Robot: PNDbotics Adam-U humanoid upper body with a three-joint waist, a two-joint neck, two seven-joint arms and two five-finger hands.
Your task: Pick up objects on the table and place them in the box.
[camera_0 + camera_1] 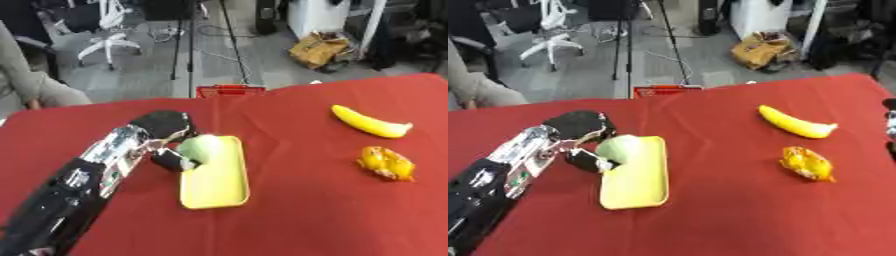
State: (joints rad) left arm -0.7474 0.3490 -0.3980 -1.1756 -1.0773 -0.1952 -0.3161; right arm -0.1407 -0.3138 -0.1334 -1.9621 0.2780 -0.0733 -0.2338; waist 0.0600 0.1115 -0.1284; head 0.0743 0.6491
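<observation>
Over the far-left corner of the yellow tray (219, 185), the left hand (166, 135) curls round a pale green object (203, 147). Tray's long axis runs near to far. Rightward on the red worktop (306, 210), a banana (367, 123) lies slantwise, tip near-right, beside an orange-yellow packet (386, 163).

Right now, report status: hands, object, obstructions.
Left robot hand curled on pale green round object over yellow rectangular tray. Right robot hand barely in view. Yellow banana, orange-yellow crumpled object still on red tablecloth. Nothing blocking.

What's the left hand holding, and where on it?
The left hand has its fingers curled round a pale green rounded object, gripping its left side, over the far-left corner of the yellow tray.
</observation>
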